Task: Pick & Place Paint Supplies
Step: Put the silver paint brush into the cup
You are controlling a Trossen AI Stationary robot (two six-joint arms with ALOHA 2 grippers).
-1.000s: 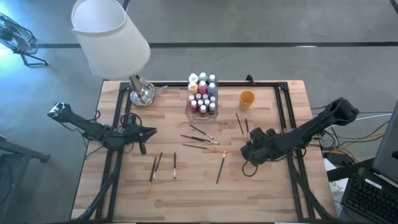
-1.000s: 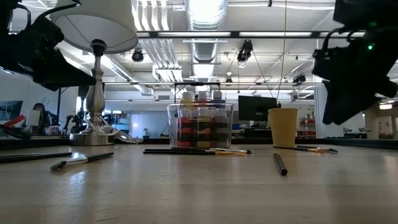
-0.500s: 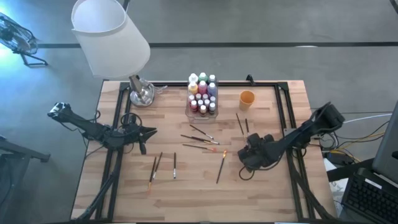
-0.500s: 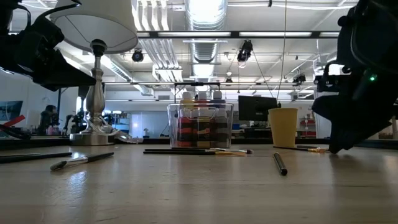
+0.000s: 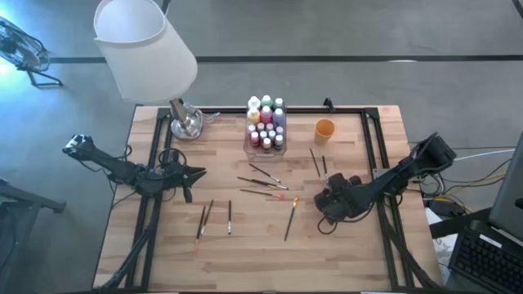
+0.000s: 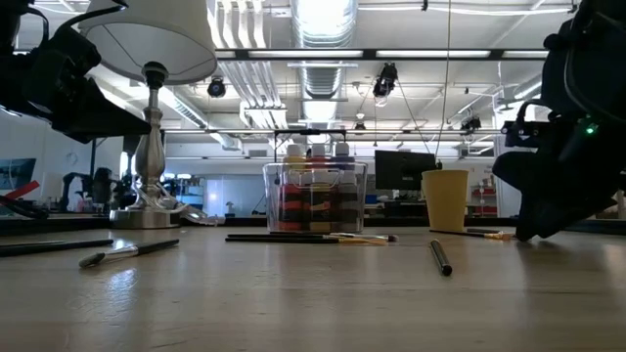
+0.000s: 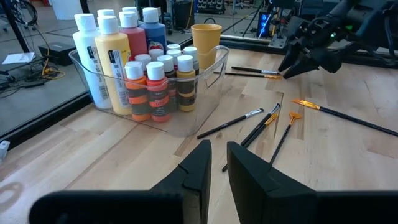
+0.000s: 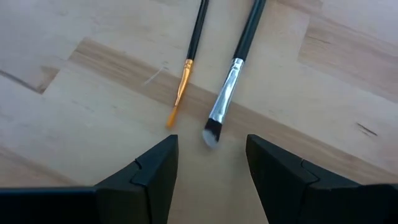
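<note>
The right gripper [image 8: 208, 165], jaws parted and empty, hangs low over two paintbrushes [image 8: 233, 71] lying side by side on the table [image 5: 343, 253]. They look light, stiff and thin, likely to roll; grip mid-handle. Farther off, the paint bottles [image 5: 266, 124] stand in the clear box [image 7: 205, 93]. The left gripper [image 7: 214, 168], narrowly parted, waits.

Paint bottles [image 5: 265, 124] inside clear box [image 7: 205, 87]: labels too small to read from above; lower rows masked by front bottles in low view. Brushes [image 8: 227, 93] near box: handles cut off at right wrist frame edge. Lamp [image 6: 147, 59] beside box: shade top cropped in low view.
</note>
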